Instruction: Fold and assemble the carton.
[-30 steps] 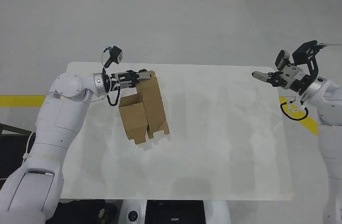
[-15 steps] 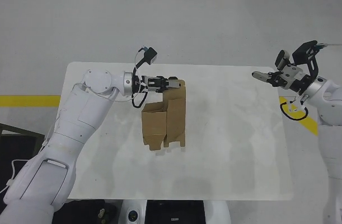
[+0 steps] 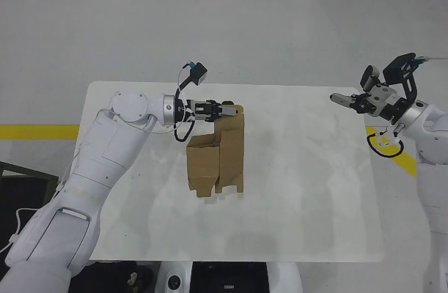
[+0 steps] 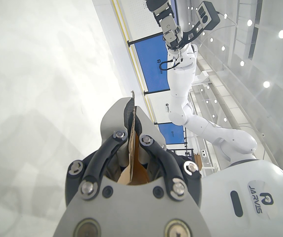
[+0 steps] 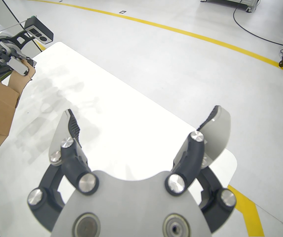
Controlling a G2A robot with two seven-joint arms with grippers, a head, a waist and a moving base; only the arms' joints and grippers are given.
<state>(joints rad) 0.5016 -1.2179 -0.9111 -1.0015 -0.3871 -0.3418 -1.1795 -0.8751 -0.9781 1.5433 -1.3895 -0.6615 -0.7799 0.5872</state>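
Carton: I see the brown cardboard carton point(image 3: 216, 155) hanging part-folded, its panels standing open. It lies over the far part of the white surface point(image 3: 304, 183), a little left of the middle. Its long side runs from the far edge back toward me, with loose flaps at the near end.
Left tool: my left tool point(image 4: 131, 109) is clamped on the carton's far top edge. The corrugated board is pinched flat between both pads.
Contact: I cannot tell whether the carton's lower flaps touch the surface or hang just above it.
Right tool: my right tool point(image 5: 143, 113) has its fingers spread wide with nothing between them. It is held by the far right corner of the surface, well apart from the carton.
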